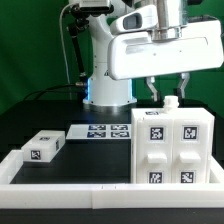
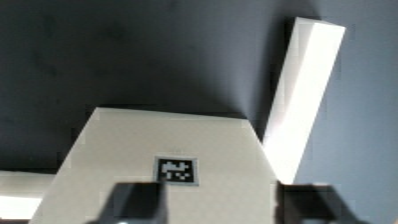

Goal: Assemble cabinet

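The pincer hangs with its fingers apart and empty just above the cabinet, which stands upright on the desk at the exterior view's right. A small white knob on the cabinet's top sits below the gap. If the descent runs off-centre, a fingertip could strike the top and shove or tip the body. A shallow grip on the smooth plastic could also slip. The loose tagged block lies well apart.

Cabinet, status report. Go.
Gripper open, poised over cabinet. It stands at the exterior view's right; one panel lies loose at the left. Nothing in the way.
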Controlling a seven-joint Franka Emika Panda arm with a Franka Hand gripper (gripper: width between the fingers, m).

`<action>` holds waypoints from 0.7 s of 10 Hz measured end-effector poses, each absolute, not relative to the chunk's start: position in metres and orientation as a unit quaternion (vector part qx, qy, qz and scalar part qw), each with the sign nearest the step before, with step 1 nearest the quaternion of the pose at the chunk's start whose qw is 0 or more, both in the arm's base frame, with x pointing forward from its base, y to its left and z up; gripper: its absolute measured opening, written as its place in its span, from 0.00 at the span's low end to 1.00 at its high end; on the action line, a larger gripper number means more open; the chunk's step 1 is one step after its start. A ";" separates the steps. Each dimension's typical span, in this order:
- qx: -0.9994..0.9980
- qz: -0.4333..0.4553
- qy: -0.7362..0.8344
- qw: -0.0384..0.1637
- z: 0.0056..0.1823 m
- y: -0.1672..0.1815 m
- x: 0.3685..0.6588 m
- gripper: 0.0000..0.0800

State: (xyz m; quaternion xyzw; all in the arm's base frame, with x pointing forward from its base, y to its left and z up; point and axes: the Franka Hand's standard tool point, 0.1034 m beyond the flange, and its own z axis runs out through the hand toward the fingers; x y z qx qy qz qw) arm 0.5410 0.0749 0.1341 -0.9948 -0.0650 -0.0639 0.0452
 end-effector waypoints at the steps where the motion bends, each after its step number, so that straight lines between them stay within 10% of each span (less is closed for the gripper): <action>1: -0.995 -0.066 -0.069 0.038 0.119 0.057 0.525 0.74; 7: -0.995 -0.042 -0.089 0.011 0.093 -0.083 0.479 1.00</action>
